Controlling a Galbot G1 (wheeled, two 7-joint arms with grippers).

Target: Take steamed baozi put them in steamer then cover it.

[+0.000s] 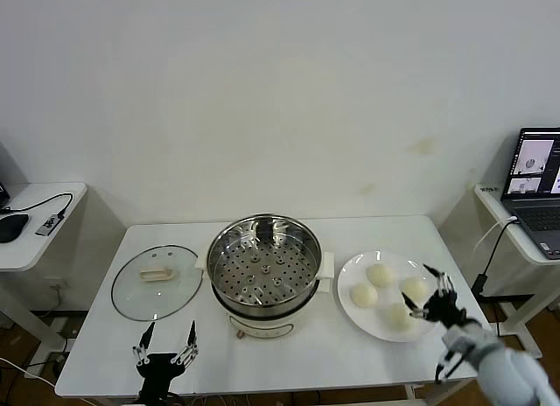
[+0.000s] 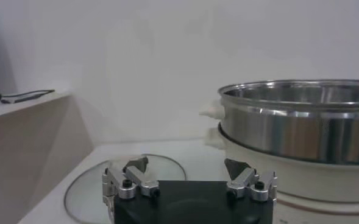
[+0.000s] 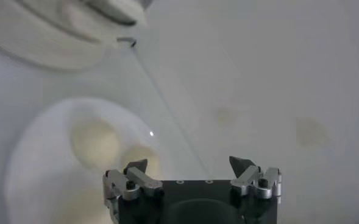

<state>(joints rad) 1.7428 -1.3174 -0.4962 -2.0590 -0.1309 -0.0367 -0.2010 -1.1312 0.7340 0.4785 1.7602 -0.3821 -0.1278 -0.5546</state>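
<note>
1. Midway along the white rectangular counter (image 1: 289, 353), the round shiny stainless-steel steamer (image 1: 265, 273) with its perforated tray and white base is sitting uncovered, nothing lying inside it.
2. Just beside the steamer, toward the counter's left edge, the round clear glass cover (image 1: 157, 282) with a metal rim and cream-white rectangular handle is lying flat on the counter, its rim nearly touching the pot's white base.
3. Toward the counter's right edge, four smooth, pale cream-white steamed baozi (image 1: 379, 274) are resting together on a flat round white plate (image 1: 350, 270), which is sitting just beside the steamer's right handle.
4. At the front edge near the left corner, the left gripper (image 1: 164, 346) is hovering just in front of the cover, its jaws spread wide and holding nothing; the left wrist view is showing the cover's rim and the steamer's steel wall beyond the fingertips.
5. Over the plate's rim nearest the counter's right edge, the right gripper (image 1: 430, 294) is hanging above the baozi with its jaws spread, gripping nothing; the right wrist view is showing three blurred buns on the plate beyond the open fingertips.
</note>
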